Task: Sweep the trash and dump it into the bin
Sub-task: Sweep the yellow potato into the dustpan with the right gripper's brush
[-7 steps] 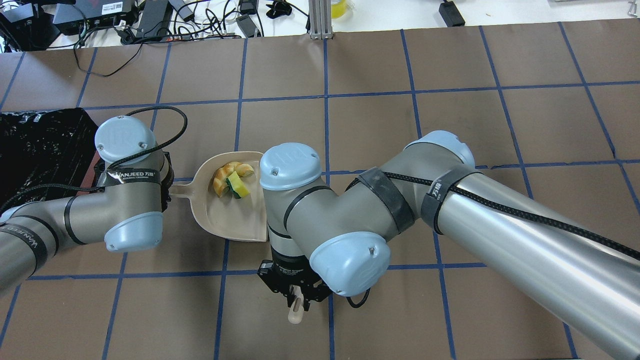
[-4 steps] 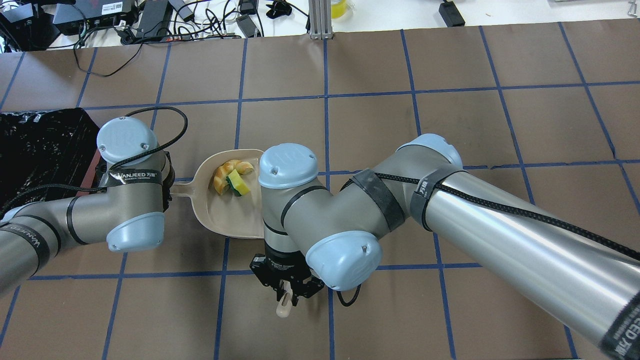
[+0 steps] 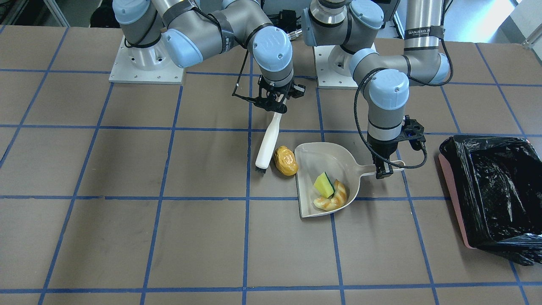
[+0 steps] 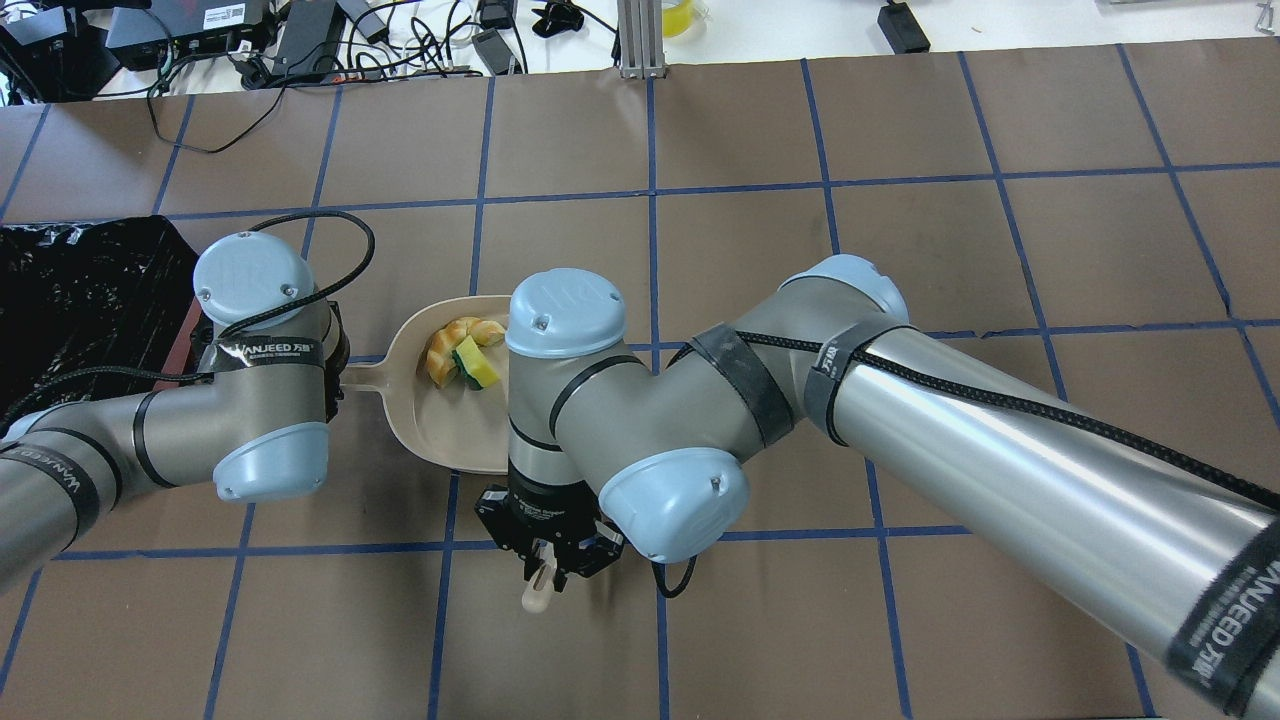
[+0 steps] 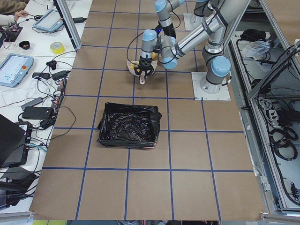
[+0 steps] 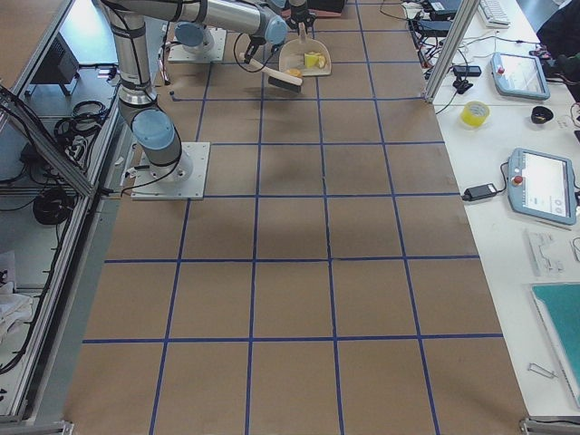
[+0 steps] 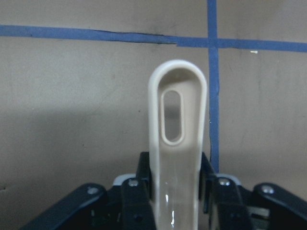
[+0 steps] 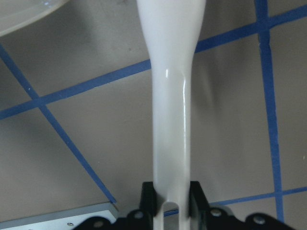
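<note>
Brown taped counter (image 3: pixel 127 237), sweep step. Right claw (image 3: pixel 277 109) pinches the brush (image 3: pixel 267 144) handle; left claw (image 3: pixel 383 171) clamps the dustpan (image 3: pixel 334 159) handle. Amber lump (image 3: pixel 285 161) lies at the bristle end, away from the right claw, just beside the pan lip — wedge (image 3: pixel 323 184) and crescent (image 3: pixel 334 198) already inside. Sweep low, straight toward the left claw, lip kept flat. Bin (image 3: pixel 451 190) sits beyond the left claw, opposite the pan.

- You'll find the right gripper (image 4: pixel 545 572) has slid toward the robot's left and a little forward over the surface.
- The white plastic hand brush (image 4: pixel 536 597) in its jaws went with it.
- The right arm's wrist (image 4: pixel 565 310) now hides more of the beige plastic dustpan (image 4: pixel 440 425).
</note>
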You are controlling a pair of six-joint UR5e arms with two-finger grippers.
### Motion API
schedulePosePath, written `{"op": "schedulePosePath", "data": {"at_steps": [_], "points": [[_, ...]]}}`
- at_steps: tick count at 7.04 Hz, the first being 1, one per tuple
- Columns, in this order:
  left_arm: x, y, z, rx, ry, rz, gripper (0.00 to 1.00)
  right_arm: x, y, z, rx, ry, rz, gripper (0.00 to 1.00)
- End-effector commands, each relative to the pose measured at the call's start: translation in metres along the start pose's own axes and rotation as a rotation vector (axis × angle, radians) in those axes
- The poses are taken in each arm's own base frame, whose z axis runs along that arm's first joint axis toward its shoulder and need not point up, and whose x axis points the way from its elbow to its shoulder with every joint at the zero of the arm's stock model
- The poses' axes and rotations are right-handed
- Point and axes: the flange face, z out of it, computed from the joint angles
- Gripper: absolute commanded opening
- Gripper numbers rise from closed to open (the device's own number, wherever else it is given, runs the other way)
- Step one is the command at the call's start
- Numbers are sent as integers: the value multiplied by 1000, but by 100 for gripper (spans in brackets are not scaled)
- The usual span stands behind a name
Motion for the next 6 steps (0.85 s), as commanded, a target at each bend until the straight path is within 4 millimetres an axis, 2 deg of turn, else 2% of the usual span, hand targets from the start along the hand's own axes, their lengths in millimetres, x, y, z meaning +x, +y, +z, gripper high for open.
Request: {"op": "schedulePosePath", "data": {"at_steps": [1,2,4,5,6], "points": [[1,0,-1,-1,3,-1,0,-26,-18,11,21,-93,-42,0],[-5,6,1,-5,-4,12,0,-50,-24,1,30,-143,-74,0],[-2,12,-15,-3,32,28,0,-89,-34,-11,44,-205,-141,0],[0,12,-14,-3,31,28,0,-95,-38,-11,43,-201,-162,0],[3,12,-13,-2,32,26,0,-88,-36,-13,45,-164,-193,0]]}}
